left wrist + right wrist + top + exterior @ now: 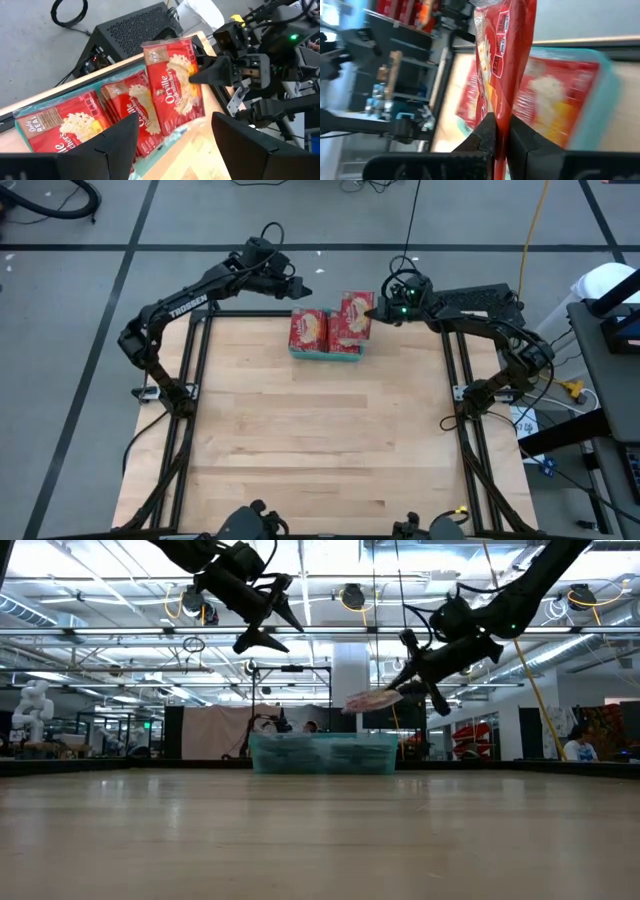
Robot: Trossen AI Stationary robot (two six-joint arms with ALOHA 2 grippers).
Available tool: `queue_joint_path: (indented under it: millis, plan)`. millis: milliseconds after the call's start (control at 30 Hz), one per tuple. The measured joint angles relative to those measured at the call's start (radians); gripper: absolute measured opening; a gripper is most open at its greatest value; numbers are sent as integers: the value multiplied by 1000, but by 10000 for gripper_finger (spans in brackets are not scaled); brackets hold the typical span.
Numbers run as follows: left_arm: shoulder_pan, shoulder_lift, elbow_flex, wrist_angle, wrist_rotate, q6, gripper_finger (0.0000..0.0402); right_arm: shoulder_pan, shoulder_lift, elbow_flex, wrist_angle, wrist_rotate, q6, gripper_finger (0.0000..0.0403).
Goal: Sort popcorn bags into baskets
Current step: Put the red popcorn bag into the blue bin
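Two arms meet over the teal basket (326,356) at the far edge of the table (320,440). The right gripper (377,311) pinches one popcorn bag (356,316) by its edge, fingers closed on the packet; the bag hangs above the basket's right half, lying nearly flat in the low view, its long axis running roughly from the far edge towards the table's middle. Directly below it, other popcorn bags (309,331) already lie in the basket, picture side up. The left gripper (300,291) hovers just beyond the basket's far left corner, jaws spread wide and holding nothing. Since the basket lies straight beneath the held bag, the coming move appears to be a short descent and release by the right arm.
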Motion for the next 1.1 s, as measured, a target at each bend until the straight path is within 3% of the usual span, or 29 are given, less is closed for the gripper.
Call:
queue_joint_path:
  millis: [167,433,1100]
  plan:
    - [-17,0,0,1,-6,11,253,70,64,32,124,-4,83,10]
    - [-31,0,0,-2,-13,8,253,65,193,74,74,-38,91,10]
    - [-57,0,0,-2,-12,16,253,32,236,75,44,-60,67,36]
